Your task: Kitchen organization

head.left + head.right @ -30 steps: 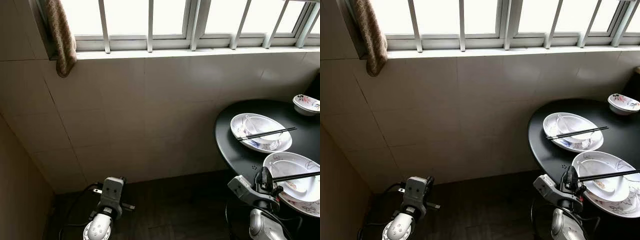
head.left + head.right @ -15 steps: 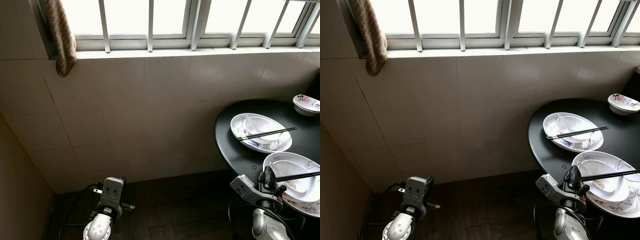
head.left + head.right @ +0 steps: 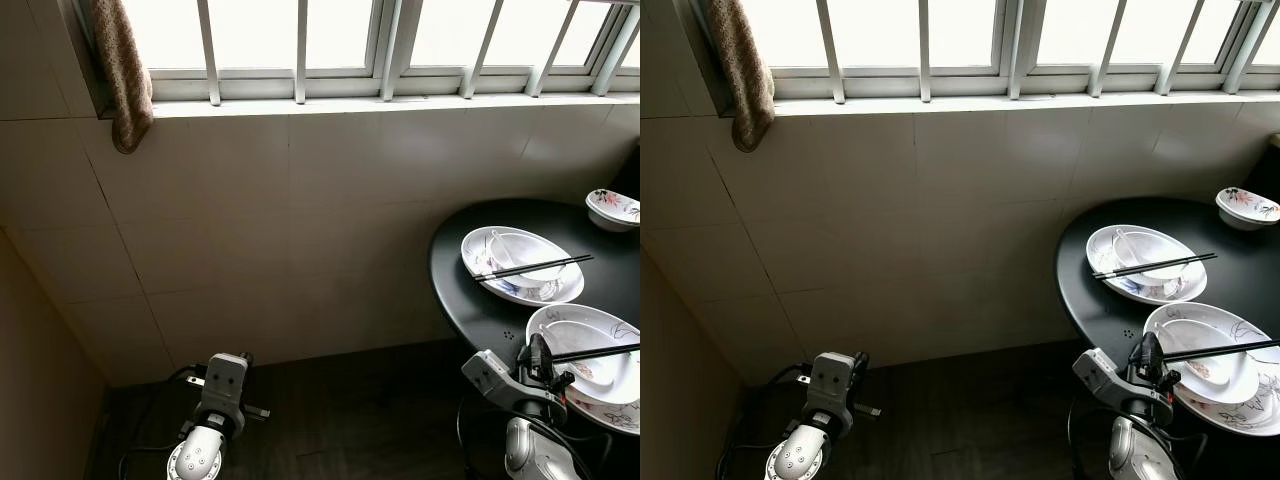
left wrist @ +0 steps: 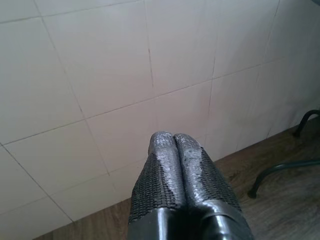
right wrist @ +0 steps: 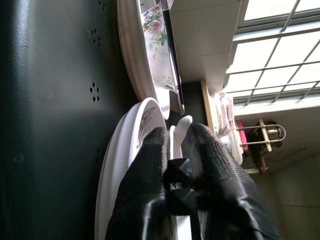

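- Right wrist view puts the right gripper [image 5: 177, 172] at the rim of the near plate [image 5: 127, 150] on the round black table [image 5: 55, 100], its two black fingers [image 5: 147, 185] drawn close together with a narrow gap, the white handle of a spoon [image 5: 182, 124] showing between them; whether the pads actually pinch it cannot be told.
- From the head camera, the near plate [image 3: 560, 325] sits at the table's [image 3: 470, 300] front edge, holding a white bowl with the spoon [image 3: 590, 373] in it and black chopsticks [image 3: 595, 352] laid across the top.
- Left of the table, at about table-top height over the dark wood floor [image 3: 340, 420], the left gripper [image 4: 175, 170] hangs idle, its two textured fingers pressed flat together and aimed at the tiled wall [image 4: 125, 75].
- Farther back on the table, a second plate [image 3: 520, 265] carries a bowl [image 3: 525, 252] with another pair of chopsticks [image 3: 530, 267] resting across it.
- At the table's far side stands a small flowered bowl [image 3: 612, 208], well apart from both plates.
- Behind the table rises the cream tiled wall, topped by a sill and a barred window [image 3: 380, 45]; a brown towel [image 3: 122, 75] hangs from the window's left end, far from the table.
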Available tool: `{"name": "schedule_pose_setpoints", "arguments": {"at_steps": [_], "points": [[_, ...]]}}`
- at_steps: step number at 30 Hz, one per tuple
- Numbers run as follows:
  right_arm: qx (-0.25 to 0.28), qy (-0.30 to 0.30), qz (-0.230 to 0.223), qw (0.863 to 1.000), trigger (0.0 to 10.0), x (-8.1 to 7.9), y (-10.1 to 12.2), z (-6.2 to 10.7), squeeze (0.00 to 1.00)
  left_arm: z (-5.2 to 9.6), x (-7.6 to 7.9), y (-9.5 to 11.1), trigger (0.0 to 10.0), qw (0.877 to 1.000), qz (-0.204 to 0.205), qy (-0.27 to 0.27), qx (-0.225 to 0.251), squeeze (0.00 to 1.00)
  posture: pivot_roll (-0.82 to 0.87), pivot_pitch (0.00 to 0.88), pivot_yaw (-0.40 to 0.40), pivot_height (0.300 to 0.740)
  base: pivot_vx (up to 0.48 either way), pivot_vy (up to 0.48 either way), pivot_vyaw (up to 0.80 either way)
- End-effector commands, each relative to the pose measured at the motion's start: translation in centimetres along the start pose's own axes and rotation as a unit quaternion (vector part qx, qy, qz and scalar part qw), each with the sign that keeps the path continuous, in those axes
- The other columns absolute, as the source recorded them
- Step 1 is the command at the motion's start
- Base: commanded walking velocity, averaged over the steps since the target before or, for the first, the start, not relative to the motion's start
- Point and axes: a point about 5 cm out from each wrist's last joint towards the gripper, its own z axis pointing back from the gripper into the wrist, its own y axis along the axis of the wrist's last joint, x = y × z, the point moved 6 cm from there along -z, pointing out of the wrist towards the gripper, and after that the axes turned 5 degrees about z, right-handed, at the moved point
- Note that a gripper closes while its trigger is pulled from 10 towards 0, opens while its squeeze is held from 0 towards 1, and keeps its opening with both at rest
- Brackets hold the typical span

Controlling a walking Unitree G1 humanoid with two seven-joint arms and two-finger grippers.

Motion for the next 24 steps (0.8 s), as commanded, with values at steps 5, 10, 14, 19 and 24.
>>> {"name": "schedule_pose_setpoints", "arguments": {"at_steps": [5,10,14,19,24], "points": [[0.002,-0.021,0.030,0.999,0.0,0.6,-0.2,0.0,0.00,-0.1,0.2,0.1,10.0,1.000,0.006,-0.001,0.003,0.00,-0.09,0.000,-0.053,0.740,0.000,0.000,0.00],[0.013,-0.032,0.039,0.999,0.0,1.1,0.3,-0.1,0.00,-0.1,0.2,0.0,10.0,1.000,0.007,-0.002,0.003,0.00,-0.09,0.000,-0.054,0.740,0.000,0.000,0.00],[0.056,-0.064,0.078,0.993,0.0,1.9,2.0,0.1,0.00,-0.1,0.3,0.0,10.0,1.000,0.007,-0.003,0.003,0.00,-0.09,0.000,-0.056,0.740,0.000,0.000,0.00],[0.096,-0.119,0.123,0.980,0.3,3.7,3.7,0.1,0.00,-0.1,0.4,0.0,10.0,1.000,0.008,-0.004,0.004,0.00,-0.09,0.000,-0.056,0.740,0.000,0.000,0.00],[0.130,-0.179,0.070,0.973,3.1,6.9,5.8,-0.3,0.00,-0.1,0.4,0.1,10.0,1.000,0.009,-0.004,0.006,0.00,-0.09,0.000,-0.048,0.740,0.000,0.000,0.00]]}}
